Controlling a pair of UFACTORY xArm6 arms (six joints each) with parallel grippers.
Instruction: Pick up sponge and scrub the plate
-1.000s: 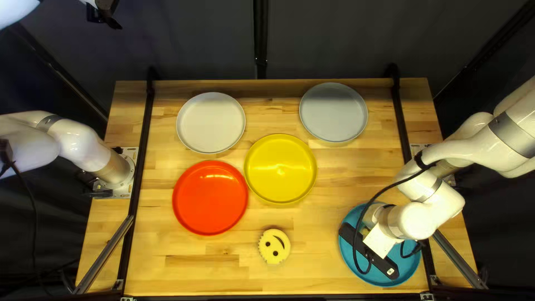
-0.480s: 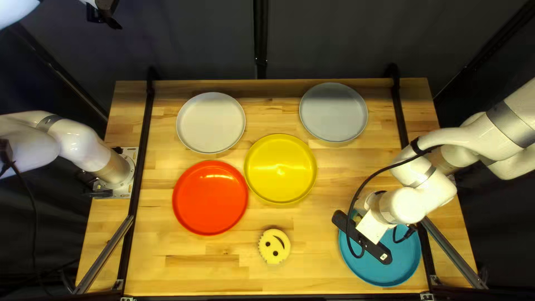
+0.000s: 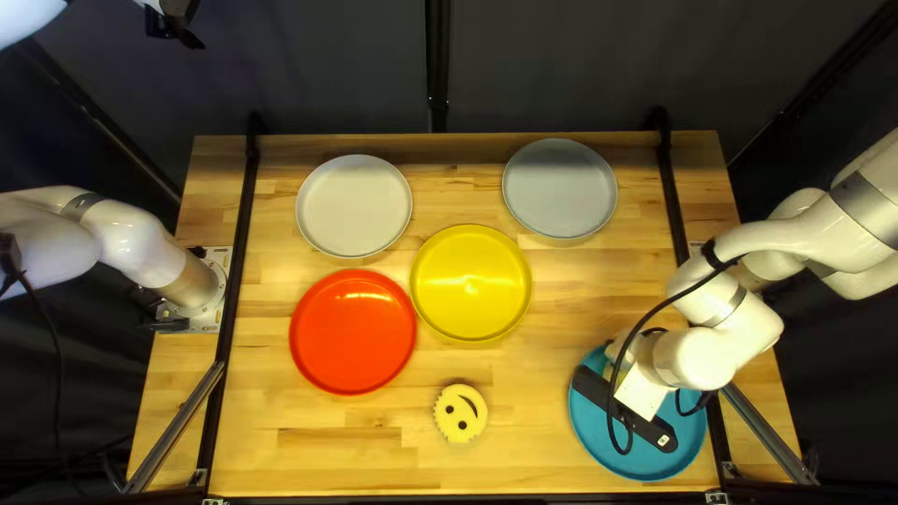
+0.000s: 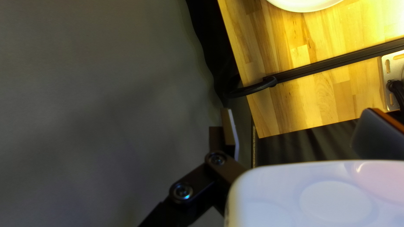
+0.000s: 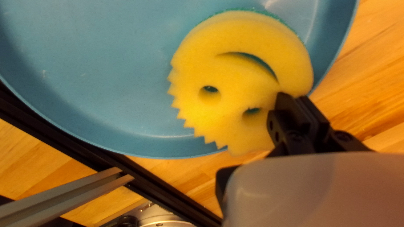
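Observation:
In the top left view my right gripper (image 3: 625, 409) is over the blue plate (image 3: 599, 449) at the near right; its fingertips are hidden there. The right wrist view has the round yellow sponge (image 5: 235, 80) with a green underside, its edge pinched by my right gripper (image 5: 293, 110). This sponge lies over the rim side of the blue plate (image 5: 105, 84), part of it reaching past the rim; contact is hard to judge. My left gripper (image 3: 175, 23) is raised beyond the table's far left, and in the left wrist view this gripper (image 4: 301, 132) stands open, holding nothing.
A second smiley sponge (image 3: 460, 413) lies on the wood left of the blue plate. Farther back are red (image 3: 353, 332), yellow (image 3: 470, 283), white (image 3: 354, 206) and grey (image 3: 559, 188) plates. Black rails (image 3: 234, 281) run along both table sides.
My right gripper shifted toward the far left over the blue plate, then came back a little toward the near right. The left arm and the other plates stayed where they were.

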